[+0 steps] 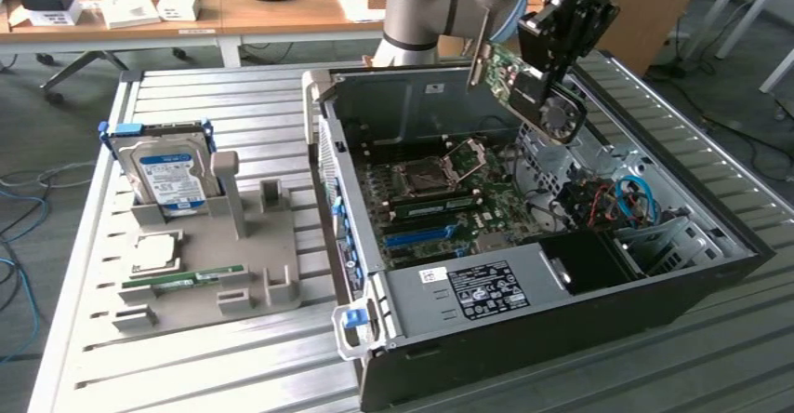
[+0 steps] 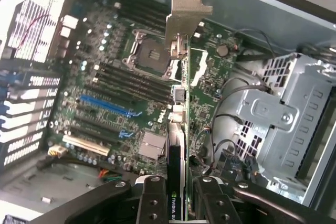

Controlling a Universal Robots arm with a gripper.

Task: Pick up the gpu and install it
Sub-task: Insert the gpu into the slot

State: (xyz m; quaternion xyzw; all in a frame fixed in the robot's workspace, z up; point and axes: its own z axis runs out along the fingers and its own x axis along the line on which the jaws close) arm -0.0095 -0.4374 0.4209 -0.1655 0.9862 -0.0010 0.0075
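Gpu (image 2: 179, 98) hangs clamped in end effector (image 2: 180, 199) above computer case (image 1: 559, 334).

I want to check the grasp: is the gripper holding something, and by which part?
Yes: the gripper holds the gpu, clamped on its two flat faces at the end far from the metal bracket.

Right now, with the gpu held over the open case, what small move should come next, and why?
Probably carry the gpu over toward the blue expansion slot and level it before lowering. The gripper holds it tilted, well above the motherboard, and its edge is not lined up over that slot.
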